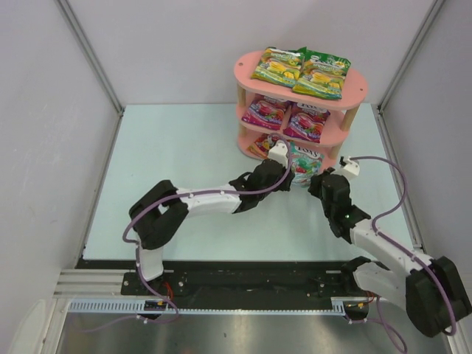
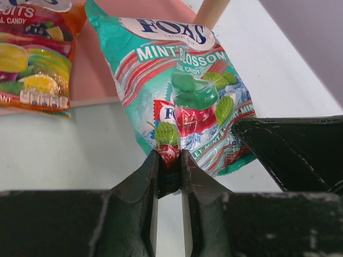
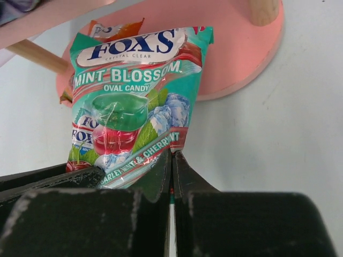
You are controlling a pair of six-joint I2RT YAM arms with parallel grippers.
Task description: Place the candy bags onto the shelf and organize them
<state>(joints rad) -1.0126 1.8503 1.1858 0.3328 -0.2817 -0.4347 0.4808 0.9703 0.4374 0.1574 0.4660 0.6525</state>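
There, left gripper (image 2: 170, 167) and right gripper (image 3: 171, 172) both clamped on the near edge of the teal bag (image 2: 177, 69), so best push together, level, onto the shelf (image 3: 241, 53).

Your light is bright and even, seemingly from overhead — shadows in front of the shelf (image 1: 357, 83) are soft and faint. The teal bag (image 2: 182, 80) at the shelf's foot shows small white glare — and the nearest foreground blurs slightly in both wrist views.

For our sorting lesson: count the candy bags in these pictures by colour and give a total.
green-yellow bags: 2
purple-magenta bags: 2
orange bag: 1
teal bag: 1
Total: 6 bags
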